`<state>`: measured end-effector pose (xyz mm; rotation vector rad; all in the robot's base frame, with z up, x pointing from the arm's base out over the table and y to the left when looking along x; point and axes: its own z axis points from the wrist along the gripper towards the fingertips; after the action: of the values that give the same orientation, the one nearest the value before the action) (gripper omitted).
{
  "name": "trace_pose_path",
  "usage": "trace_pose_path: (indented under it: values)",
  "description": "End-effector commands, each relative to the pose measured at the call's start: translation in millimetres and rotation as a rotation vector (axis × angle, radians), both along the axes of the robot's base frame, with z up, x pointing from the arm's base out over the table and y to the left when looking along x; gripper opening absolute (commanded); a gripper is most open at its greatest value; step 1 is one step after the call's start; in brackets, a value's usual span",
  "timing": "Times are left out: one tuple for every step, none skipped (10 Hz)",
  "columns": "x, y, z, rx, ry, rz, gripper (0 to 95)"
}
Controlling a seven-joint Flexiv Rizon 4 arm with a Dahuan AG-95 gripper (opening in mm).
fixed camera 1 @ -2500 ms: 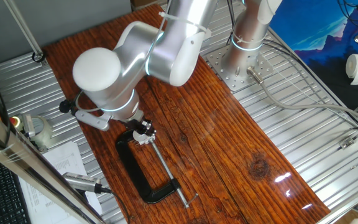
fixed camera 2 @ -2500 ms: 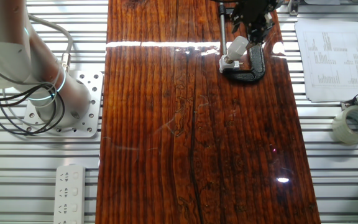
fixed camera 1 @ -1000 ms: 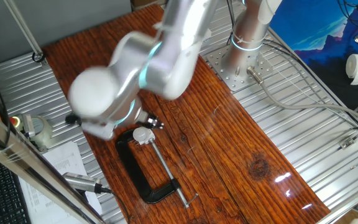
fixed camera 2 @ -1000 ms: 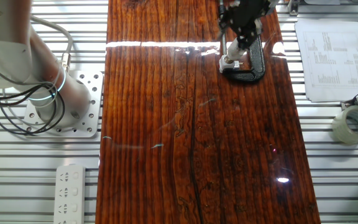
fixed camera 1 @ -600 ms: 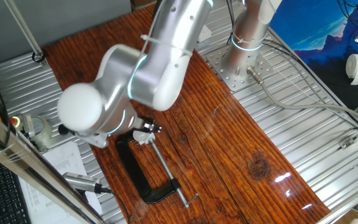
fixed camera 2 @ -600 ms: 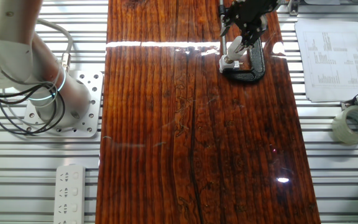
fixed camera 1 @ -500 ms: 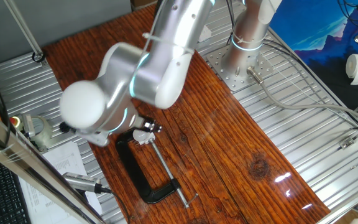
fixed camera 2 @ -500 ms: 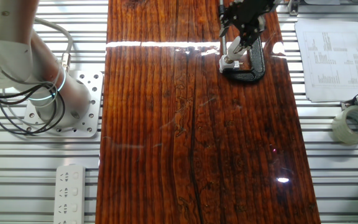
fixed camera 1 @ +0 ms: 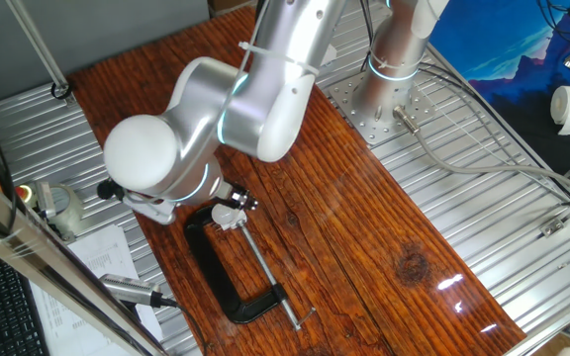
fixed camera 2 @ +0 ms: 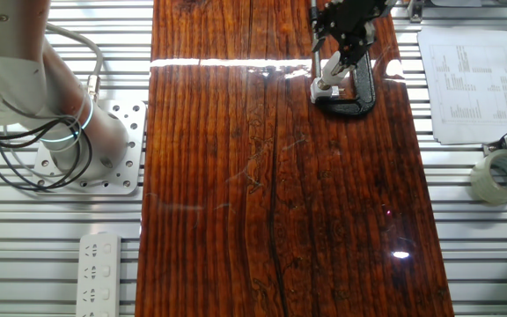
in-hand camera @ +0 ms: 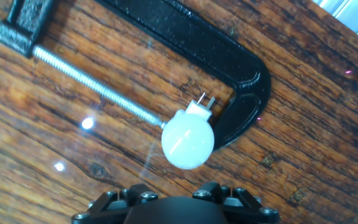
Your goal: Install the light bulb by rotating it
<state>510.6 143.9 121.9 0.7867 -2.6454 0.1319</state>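
The light bulb (in-hand camera: pixel 188 140) is a small white globe standing upright in the white socket block (in-hand camera: pixel 199 109), which is held in the jaw of the black C-clamp (in-hand camera: pixel 216 50). The bulb also shows in one fixed view (fixed camera 1: pixel 228 212) and in the other fixed view (fixed camera 2: pixel 331 66). My gripper (fixed camera 2: pixel 341 46) hovers right over the bulb, also in one fixed view (fixed camera 1: pixel 234 201). It looks open and holds nothing. In the hand view only the hand's black body (in-hand camera: pixel 173 208) shows at the bottom edge. No finger touches the bulb there.
The clamp's threaded screw (in-hand camera: pixel 92 84) runs left across the wooden board (fixed camera 2: pixel 262 202). A printed sheet (fixed camera 2: pixel 465 84) and a tape roll (fixed camera 2: pixel 500 176) lie right of the board. The arm's base (fixed camera 2: pixel 77 145) and a power strip (fixed camera 2: pixel 99 269) stand on the left.
The gripper was shut round the bulb 2.5 s ago. The arm has since swung and turned back above it, and the bulb stands free in the socket.
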Motion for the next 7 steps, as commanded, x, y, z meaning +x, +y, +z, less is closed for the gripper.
trace_pose_path:
  values:
    - [1.4, 2.3, 2.4, -0.006, -0.004, -0.012, 57.0]
    - [5.2, 4.3, 2.1, -0.014, -0.011, -0.028, 57.0]
    - [5.8, 3.7, 0.9, -0.013, -0.016, -0.029, 57.0]
    - [7.7, 2.5, -2.2, -0.013, -0.023, -0.029, 57.0]
    - [9.0, 1.7, -4.4, -0.011, -0.026, -0.028, 57.0]
    - [10.0, 1.1, -5.9, -0.011, -0.027, -0.028, 57.0]
    - [10.4, 1.4, -6.4, -0.011, -0.027, -0.028, 57.0]
